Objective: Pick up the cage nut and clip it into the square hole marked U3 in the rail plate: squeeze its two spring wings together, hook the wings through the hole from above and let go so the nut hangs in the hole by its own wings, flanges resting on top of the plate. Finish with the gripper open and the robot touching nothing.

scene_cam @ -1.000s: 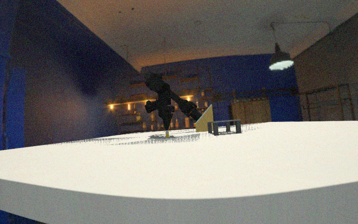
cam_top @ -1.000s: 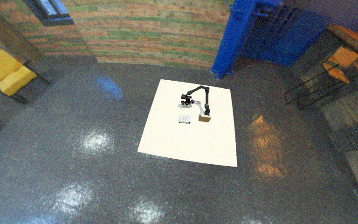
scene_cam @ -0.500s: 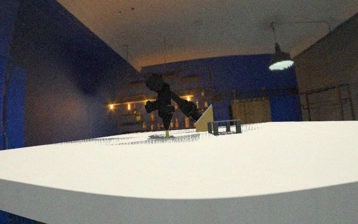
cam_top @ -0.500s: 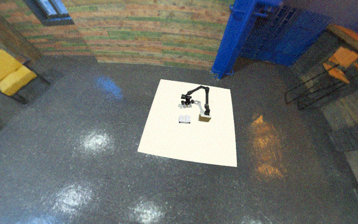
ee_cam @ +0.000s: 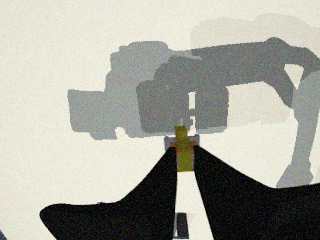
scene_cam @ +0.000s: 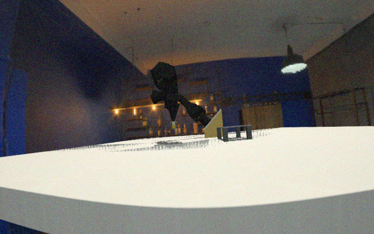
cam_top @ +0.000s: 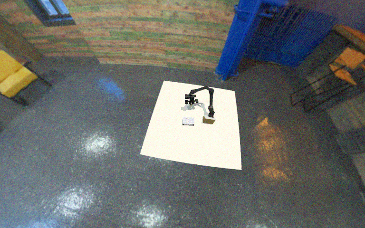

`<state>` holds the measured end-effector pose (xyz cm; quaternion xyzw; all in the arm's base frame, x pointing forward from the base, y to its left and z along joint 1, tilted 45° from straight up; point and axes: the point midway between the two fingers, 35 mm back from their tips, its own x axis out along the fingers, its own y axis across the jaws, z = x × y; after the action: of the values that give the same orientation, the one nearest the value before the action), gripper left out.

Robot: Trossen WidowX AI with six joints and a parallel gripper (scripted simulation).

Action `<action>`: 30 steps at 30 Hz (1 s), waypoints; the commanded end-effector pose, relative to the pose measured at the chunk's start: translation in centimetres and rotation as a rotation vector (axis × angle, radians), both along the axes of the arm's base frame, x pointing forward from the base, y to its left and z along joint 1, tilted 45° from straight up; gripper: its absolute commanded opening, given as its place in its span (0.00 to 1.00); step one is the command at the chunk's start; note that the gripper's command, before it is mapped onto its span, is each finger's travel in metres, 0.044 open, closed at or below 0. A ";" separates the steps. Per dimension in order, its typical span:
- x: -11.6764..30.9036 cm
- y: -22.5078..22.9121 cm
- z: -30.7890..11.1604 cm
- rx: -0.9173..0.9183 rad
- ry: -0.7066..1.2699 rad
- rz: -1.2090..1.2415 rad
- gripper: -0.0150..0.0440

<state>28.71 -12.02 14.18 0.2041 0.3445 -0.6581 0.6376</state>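
The cage nut (scene_cam: 173, 126) (ee_cam: 184, 159), yellow with small grey parts at its sides, is between my fingertips. My gripper (cam_top: 191, 105) (scene_cam: 173, 122) (ee_cam: 183, 151) is shut on it, pointing down, and holds it above the white table top, clear of the surface. The rail plate (cam_top: 191, 121) (scene_cam: 249, 132) is a pale grey plate on short dark legs; it stands apart from the gripper, nearer the front in the top view. Its holes and the U3 mark are too small to read. How far the wings are squeezed cannot be told.
The arm's base sits at a tan wedge-shaped block (cam_top: 208, 120) (scene_cam: 215, 128), beside the rail plate. The white table top (cam_top: 188, 145) (scene_cam: 179, 176) carries the arm's shadow. A small dark piece (ee_cam: 182, 226) shows between the fingers low in the wrist view; what it is cannot be told.
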 end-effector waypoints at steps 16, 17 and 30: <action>1.5 4.8 -0.5 0.038 0.170 0.172 0.30; 1.7 5.3 -1.0 0.044 0.203 0.207 0.30; 3.8 11.1 -6.7 0.109 0.578 0.603 0.30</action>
<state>32.14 -2.22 8.49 -0.0350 0.5648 -0.4844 0.6672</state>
